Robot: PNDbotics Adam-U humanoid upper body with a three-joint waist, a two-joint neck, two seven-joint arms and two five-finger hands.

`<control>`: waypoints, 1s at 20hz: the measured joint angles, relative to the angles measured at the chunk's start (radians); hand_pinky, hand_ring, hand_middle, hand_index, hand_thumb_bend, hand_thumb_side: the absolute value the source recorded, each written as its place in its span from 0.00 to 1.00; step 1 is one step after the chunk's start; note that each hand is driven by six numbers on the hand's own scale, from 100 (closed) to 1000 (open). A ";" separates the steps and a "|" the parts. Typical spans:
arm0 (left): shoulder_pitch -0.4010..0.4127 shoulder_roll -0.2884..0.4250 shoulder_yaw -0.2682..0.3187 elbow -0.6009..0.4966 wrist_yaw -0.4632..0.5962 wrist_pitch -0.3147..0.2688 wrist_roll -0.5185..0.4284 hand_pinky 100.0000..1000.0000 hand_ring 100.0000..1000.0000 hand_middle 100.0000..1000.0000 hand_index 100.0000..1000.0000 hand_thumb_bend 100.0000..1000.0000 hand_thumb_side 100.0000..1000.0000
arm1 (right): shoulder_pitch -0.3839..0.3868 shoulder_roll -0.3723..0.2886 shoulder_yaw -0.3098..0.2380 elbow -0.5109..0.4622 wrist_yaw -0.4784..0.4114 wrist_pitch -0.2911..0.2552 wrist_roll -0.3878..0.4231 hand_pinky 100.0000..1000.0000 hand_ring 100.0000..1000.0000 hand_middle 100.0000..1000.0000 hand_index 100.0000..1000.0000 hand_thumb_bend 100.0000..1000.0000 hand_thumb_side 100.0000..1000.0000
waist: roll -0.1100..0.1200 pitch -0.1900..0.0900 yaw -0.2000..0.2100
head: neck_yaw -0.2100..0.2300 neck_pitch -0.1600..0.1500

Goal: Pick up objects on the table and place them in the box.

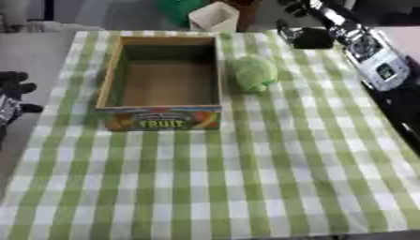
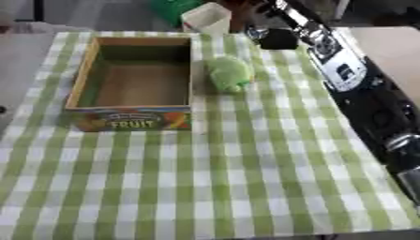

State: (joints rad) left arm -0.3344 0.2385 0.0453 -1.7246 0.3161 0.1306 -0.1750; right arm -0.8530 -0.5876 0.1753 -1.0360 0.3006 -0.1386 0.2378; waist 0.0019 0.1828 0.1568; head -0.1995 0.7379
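Open cardboard fruit box [image 1: 164, 79] with bare floor on green-checked bench [image 1: 246, 178], green plush toy [image 1: 254, 72] just beside its wall at 3 o'clock, left hand [image 1: 12, 93] at 9 o'clock edge, fingers relaxed apart, right hand [image 2: 275, 37] at 1 o'clock, finger state unclear.

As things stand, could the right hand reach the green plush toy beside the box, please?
Probably yes: the right hand hangs just beyond the green plush toy, with only bare tablecloth between them; the box stands on the toy's other side.

We note the right arm [image 2: 344, 65]: black shell, silver-white panels with dark round joints; left hand [image 1: 12, 93] black, rounded fingers.
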 measured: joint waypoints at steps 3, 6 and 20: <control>0.000 0.000 0.000 0.000 0.000 0.000 -0.002 0.56 0.76 0.70 0.68 0.12 0.12 | -0.033 0.028 -0.026 0.087 0.054 0.005 0.036 0.94 0.91 0.87 0.90 0.00 0.38 | 0.002 -0.003 0.005 | -0.006 0.000; 0.000 0.000 -0.004 0.000 0.000 -0.001 -0.004 0.56 0.76 0.70 0.68 0.12 0.12 | -0.058 0.050 -0.040 0.179 0.110 0.001 0.039 0.95 0.92 0.88 0.91 0.00 0.40 | 0.003 -0.003 0.010 | -0.014 0.000; 0.000 0.000 -0.007 0.000 0.001 -0.002 -0.008 0.56 0.76 0.70 0.68 0.12 0.12 | -0.096 0.137 -0.107 0.375 0.430 -0.102 -0.021 0.96 0.93 0.89 0.93 0.05 0.53 | 0.014 -0.004 0.019 | -0.040 -0.010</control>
State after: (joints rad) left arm -0.3342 0.2384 0.0384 -1.7242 0.3173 0.1286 -0.1828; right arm -0.9487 -0.4502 0.0685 -0.6607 0.7310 -0.2403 0.2168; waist 0.0157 0.1785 0.1760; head -0.2400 0.7281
